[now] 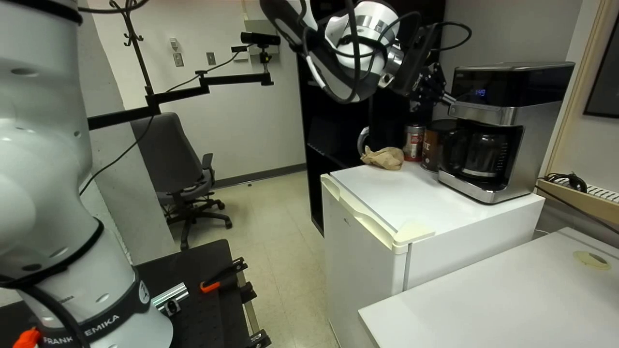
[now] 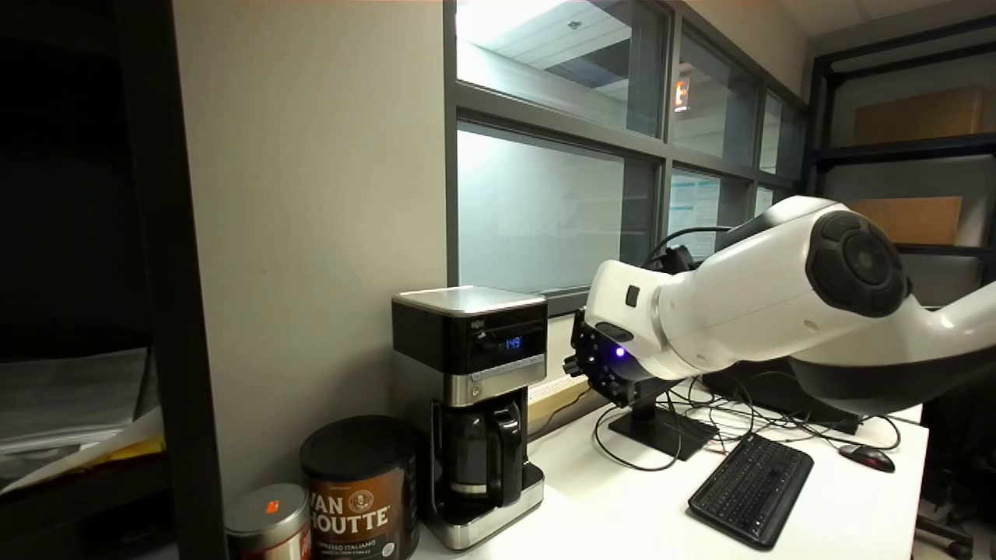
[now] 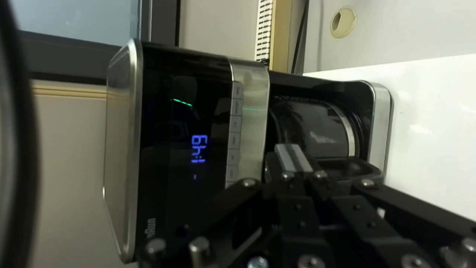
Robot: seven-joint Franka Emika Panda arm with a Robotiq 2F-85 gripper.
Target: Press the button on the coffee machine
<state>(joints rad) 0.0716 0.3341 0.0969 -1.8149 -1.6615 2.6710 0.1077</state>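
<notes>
Fingers nr. front of coffee machine (display 1:49), contact unclear; carafe below. White tabletop also bears crumpled brown paper, red-and-silver can & lg. brown can.

Coffee machine black and silver; clock digits blue; claw black, grey-tipped; fridge white.

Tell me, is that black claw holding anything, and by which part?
Nothing is held: the gripper is shut, its jaws together with nothing between them.

The sideways wrist view faces the coffee machine closely, mid-frame; both exterior views share it from farther back.
</notes>
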